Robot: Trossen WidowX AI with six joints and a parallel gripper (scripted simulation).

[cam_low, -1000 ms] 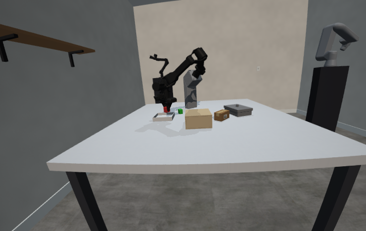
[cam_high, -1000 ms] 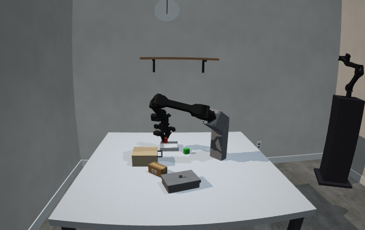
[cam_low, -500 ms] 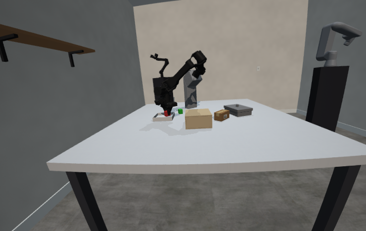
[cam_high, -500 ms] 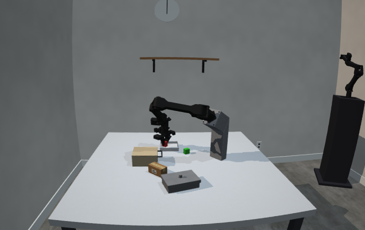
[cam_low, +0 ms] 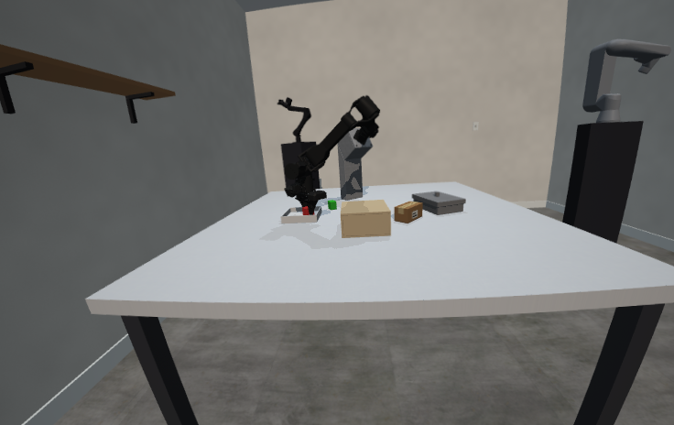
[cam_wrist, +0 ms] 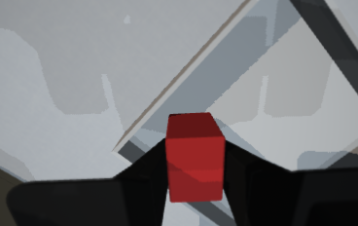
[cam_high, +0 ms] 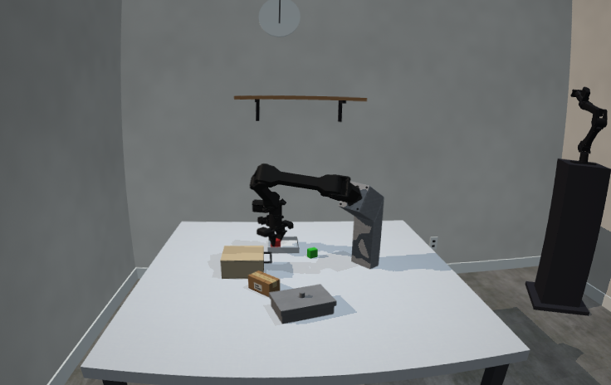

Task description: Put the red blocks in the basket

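From my station, in the top view, I see the white tabletop (cam_high: 178, 324) (cam_low: 382, 274) carrying everything. Around the basket, the tan drawer unit (cam_high: 242, 269) (cam_low: 365, 222) sits at eight o'clock, the grey lidded box (cam_high: 305, 308) (cam_low: 439, 202) at six. My fingers (cam_high: 282, 236) (cam_low: 311, 210) reach down at the basket (cam_high: 290, 249) (cam_low: 298, 219) (cam_wrist: 187, 75), toward its nine o'clock side. The small carton (cam_high: 264, 283) (cam_low: 408, 212) lies at seven. I've got the red block (cam_low: 305, 210) (cam_wrist: 195, 166) pinched; the green block (cam_high: 312, 252) (cam_low: 332, 204) sits outside, around four.

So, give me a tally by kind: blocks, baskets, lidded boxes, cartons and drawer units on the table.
Small plastic-looking cube blocks, red and green: 2
Shallow white rectangular basket: 1
Grey lidded box: 1
Brown cardboard carton: 1
Tan drawer unit: 1
Total in view: 6
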